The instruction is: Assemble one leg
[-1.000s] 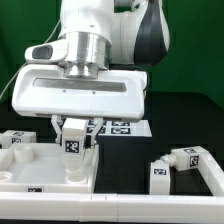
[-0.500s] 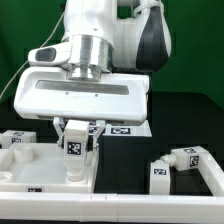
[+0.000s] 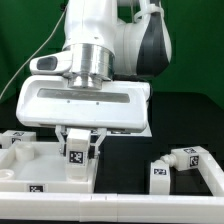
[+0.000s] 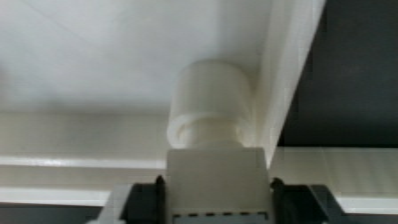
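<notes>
At the panel (image 3: 30,168) corner toward the exterior view's right, the gripper (image 3: 77,140) hangs directly above, jaws narrowed onto the leg (image 3: 74,152). Leg axis: upright, lower end inside the panel, close against the rim (image 4: 294,60); seating cannot be judged. Beyond the panel, toward the exterior view's right, spare legs (image 3: 160,176) lie close together. Behind the panel lies the marker board (image 3: 125,128). Nothing obstructs a downward move.
</notes>
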### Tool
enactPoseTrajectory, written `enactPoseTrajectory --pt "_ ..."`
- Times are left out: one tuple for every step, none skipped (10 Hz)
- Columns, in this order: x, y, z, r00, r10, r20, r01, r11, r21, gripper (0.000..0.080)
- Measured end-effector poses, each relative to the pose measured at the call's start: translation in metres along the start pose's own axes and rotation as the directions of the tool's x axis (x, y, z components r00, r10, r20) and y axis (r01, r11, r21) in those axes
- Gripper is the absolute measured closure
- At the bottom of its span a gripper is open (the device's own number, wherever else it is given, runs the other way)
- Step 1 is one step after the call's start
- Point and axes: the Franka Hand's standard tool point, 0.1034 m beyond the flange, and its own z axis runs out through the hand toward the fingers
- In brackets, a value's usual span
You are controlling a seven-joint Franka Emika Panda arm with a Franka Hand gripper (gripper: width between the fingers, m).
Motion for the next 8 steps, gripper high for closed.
enactPoseTrajectory --pt "-0.0005 0.0002 0.0 1.0 -0.001 -0.004 0.001 1.0 -0.001 0.0518" --pt "-0.0013 0.0004 0.0002 1.0 0.0 -0.01 0.0 1.0 -0.001 0.0518" --pt "-0.0018 0.0003 0.0 1.0 -0.001 -0.015 0.001 1.0 -0.001 0.0518" --pt "-0.0011 0.0002 0.0001 1.0 0.0 -0.005 0.0 1.0 0.002 0.0518" --pt "-0.002 0.0 0.0006 1.0 0.0 0.0 0.0 1.0 0.003 0.0518" --pt "-0.0034 -0.0003 0.0012 1.0 0.0 0.007 0.0 1.0 0.004 0.0445" --pt "-0.0022 0.0002 0.0002 1.0 0.001 0.008 -0.001 1.0 0.004 0.0309" --pt "0.0063 0.0009 -0.0083 1.0 0.001 0.018 -0.001 1.0 0.009 0.0184"
